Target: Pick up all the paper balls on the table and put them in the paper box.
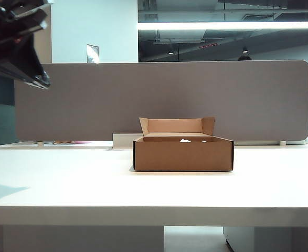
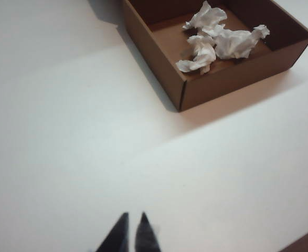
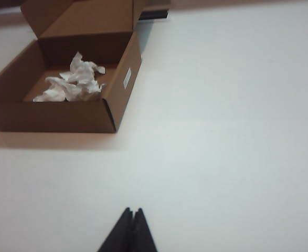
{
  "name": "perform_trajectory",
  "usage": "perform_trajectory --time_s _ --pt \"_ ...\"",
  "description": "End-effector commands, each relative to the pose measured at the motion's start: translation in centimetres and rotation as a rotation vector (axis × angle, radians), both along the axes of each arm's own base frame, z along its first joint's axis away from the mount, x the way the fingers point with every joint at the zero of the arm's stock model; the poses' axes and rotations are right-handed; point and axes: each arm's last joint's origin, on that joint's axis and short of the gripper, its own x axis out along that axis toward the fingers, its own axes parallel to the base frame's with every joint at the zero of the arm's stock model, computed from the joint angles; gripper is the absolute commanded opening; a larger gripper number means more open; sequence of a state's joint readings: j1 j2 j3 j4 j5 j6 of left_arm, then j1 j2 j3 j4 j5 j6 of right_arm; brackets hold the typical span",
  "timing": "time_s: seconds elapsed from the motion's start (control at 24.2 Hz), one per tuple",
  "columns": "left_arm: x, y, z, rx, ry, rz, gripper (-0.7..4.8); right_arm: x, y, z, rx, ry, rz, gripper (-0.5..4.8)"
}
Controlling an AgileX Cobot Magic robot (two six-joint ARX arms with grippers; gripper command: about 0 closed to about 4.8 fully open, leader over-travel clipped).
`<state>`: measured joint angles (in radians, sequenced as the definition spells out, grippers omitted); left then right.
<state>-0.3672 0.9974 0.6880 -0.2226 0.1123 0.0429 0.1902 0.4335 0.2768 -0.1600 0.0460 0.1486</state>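
The job looks finished: the crumpled white paper balls all lie bunched inside the shallow brown cardboard paper box, and the wide white desk shows none left. The left gripper hangs above bare desk, well apart from the box, jaws nearly together and empty. The right gripper hangs likewise, jaws together, empty. Next, I judge, only parking both arms remains.
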Motion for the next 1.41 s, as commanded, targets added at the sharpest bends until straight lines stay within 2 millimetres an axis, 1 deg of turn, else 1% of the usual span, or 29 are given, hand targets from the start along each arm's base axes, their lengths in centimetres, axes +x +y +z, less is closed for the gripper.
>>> perform_trajectory --time_s 0.04,0.08,0.12,0.21,0.29,0.33,0.46,0.62,0.79,0.95,1.12,1.28,1.41 --pt "-1.6 0.6 0.2 -0.058 -0.047 0.014 0.20 -1.3 -0.3 -0.9 0.010 -0.045 -0.015 -0.06" --pt "-2.1 0.8 0.1 -0.064 -0.055 0.016 0.19 -1.5 -0.3 -1.1 0.009 -0.045 -0.017 -0.06" --pt "-2.9 1.1 0.1 -0.073 -0.076 0.015 0.19 -2.1 -0.5 -1.6 0.003 -0.035 -0.030 -0.06" --pt "-3.8 1.4 0.0 -0.083 -0.103 0.015 0.16 -2.6 -0.6 -2.1 0.002 -0.031 -0.032 -0.06" --pt "-4.6 1.7 0.0 -0.095 -0.130 0.015 0.16 -3.0 -0.7 -2.6 0.002 -0.049 -0.043 -0.06" --pt "-5.3 2.0 0.1 -0.114 -0.153 0.019 0.16 -3.3 -0.8 -3.1 0.004 -0.072 -0.052 -0.06" --pt "-6.6 2.5 0.4 -0.131 -0.188 0.020 0.16 -3.6 -0.9 -3.9 -0.003 -0.079 -0.080 -0.06" --pt "-7.9 3.0 1.1 -0.158 -0.246 0.018 0.16 -3.2 -0.9 -5.4 -0.014 -0.055 -0.096 -0.06" --pt "-8.7 3.3 1.4 -0.187 -0.277 0.028 0.15 -3.1 -1.0 -5.4 -0.034 -0.077 -0.120 -0.06" --pt "-9.5 3.6 1.8 -0.201 -0.317 0.028 0.15 -3.0 -1.0 -5.5 -0.118 -0.087 -0.111 -0.06" --pt "-9.9 3.8 1.8 -0.198 -0.315 0.027 0.15 -3.0 -1.1 -5.4 -0.123 -0.101 -0.143 -0.06" --pt "-10.1 3.9 1.8 -0.198 -0.315 0.027 0.16 -2.7 -1.0 -5.3 -0.104 -0.180 -0.155 -0.06" --pt "-10.1 3.9 1.7 -0.191 -0.306 0.026 0.16 -2.6 -1.0 -5.2 -0.102 -0.195 -0.162 -0.06"
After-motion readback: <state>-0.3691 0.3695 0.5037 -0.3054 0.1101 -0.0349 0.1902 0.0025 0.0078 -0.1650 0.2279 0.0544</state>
